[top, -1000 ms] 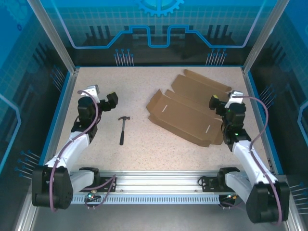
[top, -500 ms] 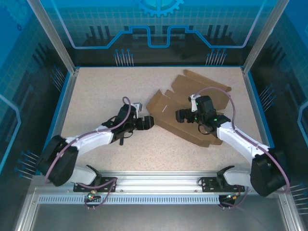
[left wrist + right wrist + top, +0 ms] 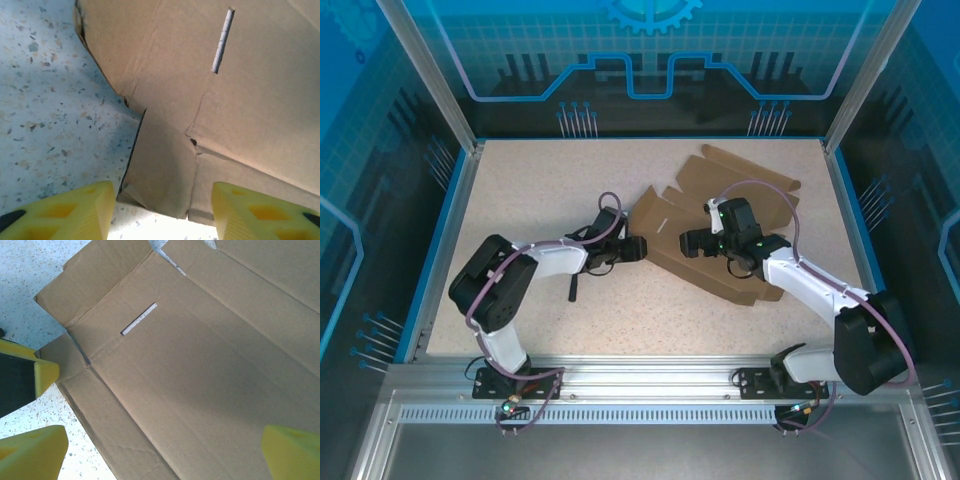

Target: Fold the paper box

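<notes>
The paper box (image 3: 745, 185) is a flat brown cardboard blank lying at the right middle of the table, flaps spread. My left gripper (image 3: 631, 248) sits low at its near-left corner. In the left wrist view the gripper (image 3: 161, 202) has its yellow fingers (image 3: 60, 212) apart on either side of a small corner tab of the box (image 3: 240, 75), with gaps on both sides. My right gripper (image 3: 691, 241) hovers over the box's left half. It (image 3: 165, 445) stands wide open above the slotted panel (image 3: 200, 365), holding nothing.
A small black hammer (image 3: 572, 288) lies on the speckled table under my left forearm. Blue frame walls (image 3: 445, 230) line the table on both sides and at the back. The left gripper's finger (image 3: 45, 374) shows beside the box corner in the right wrist view.
Both arms swung in from the table's sides to the box. The left gripper reached the near-left corner and its jaws narrowed. The right gripper came over the box's left half, still wide open.
</notes>
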Controlling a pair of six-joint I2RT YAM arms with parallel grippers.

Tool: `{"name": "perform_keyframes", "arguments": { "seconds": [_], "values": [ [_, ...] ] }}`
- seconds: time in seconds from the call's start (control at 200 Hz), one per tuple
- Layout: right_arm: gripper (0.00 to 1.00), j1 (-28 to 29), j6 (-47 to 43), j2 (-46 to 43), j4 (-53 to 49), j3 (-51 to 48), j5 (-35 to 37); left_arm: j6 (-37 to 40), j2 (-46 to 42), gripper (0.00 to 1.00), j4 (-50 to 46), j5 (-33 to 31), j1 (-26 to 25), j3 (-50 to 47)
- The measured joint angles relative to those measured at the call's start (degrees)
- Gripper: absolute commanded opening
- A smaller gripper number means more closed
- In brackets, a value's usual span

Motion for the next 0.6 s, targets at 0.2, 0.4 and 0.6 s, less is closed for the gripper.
{"name": "perform_keyframes", "arguments": {
  "seconds": [0.2, 0.4, 0.6],
  "values": [
    [1.00, 0.0, 0.0, 0.9, 0.0, 0.0, 0.1, -1.0, 1.8, 0.32, 2.7, 1.3, 0.0, 0.0],
    [0.99, 0.1, 0.0, 2.3, 0.0, 0.0, 0.1, -1.2, 2.1, 0.14, 7.1, 3.0, 0.3, 0.0],
    [0.97, 0.8, -3.3, 1.8, -2.2, 2.7, 0.0, 0.5, -3.1, 0.06, 7.1, 5.8, 2.5, 0.0]
  ]
}}
